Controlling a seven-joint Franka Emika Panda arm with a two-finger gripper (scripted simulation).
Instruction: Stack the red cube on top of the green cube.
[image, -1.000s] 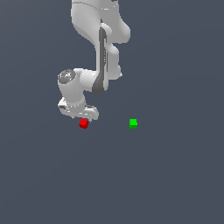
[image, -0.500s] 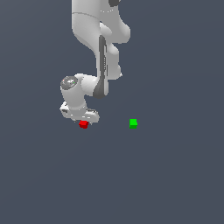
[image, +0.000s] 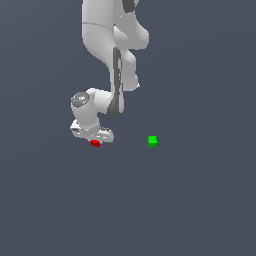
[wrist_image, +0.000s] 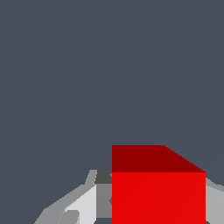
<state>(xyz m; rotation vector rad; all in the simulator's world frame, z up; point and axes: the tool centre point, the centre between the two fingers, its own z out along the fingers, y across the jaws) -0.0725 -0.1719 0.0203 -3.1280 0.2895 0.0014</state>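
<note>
**Operator:** Which step are you on?

**Observer:** The pickup, as I read it. Your gripper (image: 95, 141) is down at the surface with the red cube (image: 95, 144) right at its fingertips; in the exterior view only a sliver of red shows under the white hand. In the wrist view the red cube (wrist_image: 158, 197) fills the space between the fingers (wrist_image: 81, 205), one grey finger showing on each side of it.

**Operator:** Are the fingers pinching it?

**Observer:** You can't tell from these views. The fingers flank the cube closely, but contact isn't visible.

**Operator:** And the target?

**Observer:** The green cube (image: 152, 141) sits on the surface, well apart from your gripper, off toward the exterior view's right, at about the same height in that view.

**Operator:** What does the next move call for?

**Observer:** Confirm a firm squeeze, lift straight up, then carry sideways until you are above the green one.

**Operator:** The arm's pose?

**Observer:** Your arm hangs down from above, the wrist bent low, hand pointing down at the surface.
</note>
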